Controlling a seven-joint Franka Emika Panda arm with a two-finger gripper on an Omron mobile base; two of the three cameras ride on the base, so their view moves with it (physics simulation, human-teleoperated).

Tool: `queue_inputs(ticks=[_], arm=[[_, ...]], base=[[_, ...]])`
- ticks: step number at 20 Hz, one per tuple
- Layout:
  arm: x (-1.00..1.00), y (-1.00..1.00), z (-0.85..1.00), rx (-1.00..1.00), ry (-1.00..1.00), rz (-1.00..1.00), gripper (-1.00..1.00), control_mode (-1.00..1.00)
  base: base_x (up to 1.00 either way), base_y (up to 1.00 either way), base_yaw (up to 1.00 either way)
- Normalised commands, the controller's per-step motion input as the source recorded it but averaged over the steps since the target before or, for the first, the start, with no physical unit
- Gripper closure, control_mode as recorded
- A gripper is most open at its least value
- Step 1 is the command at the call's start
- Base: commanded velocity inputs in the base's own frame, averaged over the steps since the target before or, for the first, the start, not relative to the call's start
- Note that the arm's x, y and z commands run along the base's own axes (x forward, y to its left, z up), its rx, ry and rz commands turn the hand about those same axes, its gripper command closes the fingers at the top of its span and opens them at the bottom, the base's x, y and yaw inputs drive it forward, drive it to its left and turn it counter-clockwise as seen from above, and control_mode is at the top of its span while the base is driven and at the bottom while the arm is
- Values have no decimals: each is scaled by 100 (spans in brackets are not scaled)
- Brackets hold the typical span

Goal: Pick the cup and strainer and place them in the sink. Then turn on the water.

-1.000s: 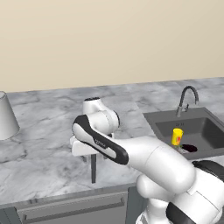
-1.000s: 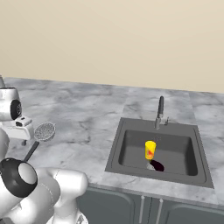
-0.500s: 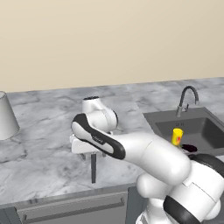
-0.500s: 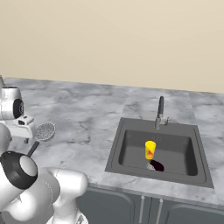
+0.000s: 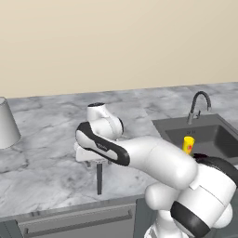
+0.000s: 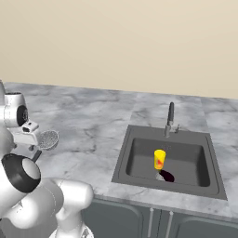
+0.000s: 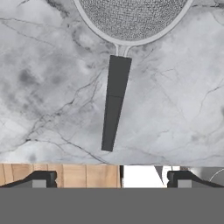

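Cup: cup [image 6: 159,159] stands upright inside the sink [image 6: 135,141], beside a dark patch on the basin floor.
Strainer: strainer [image 7: 117,94] lies flat on the marble tabletop [image 5: 51,144], well apart from the sink; mesh head points away from the claw, handle runs toward it.
Claw: claw [image 7: 111,178] hovers above the handle's free end, fingertips [image 7: 40,179] spread wide, holding nothing.
Step in hand: judged to be the strainer grasp.
How to do it well: descend straight, keep the handle centred between the tips, clamp across its narrow width near mid-length so the head does not droop.
Tap: faucet [image 5: 198,104] untouched, no stream.
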Motion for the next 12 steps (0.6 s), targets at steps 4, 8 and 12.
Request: queue_inputs(ticks=[4, 8, 12], arm=[[24, 0, -9, 0, -4, 0, -100, -100], [18, 0, -12, 0, -5, 0, -100, -100], [18, 0, -15, 0, -4, 0, -100, -100]], base=[[0, 0, 0], [0, 0, 0], [0, 0, 0]])
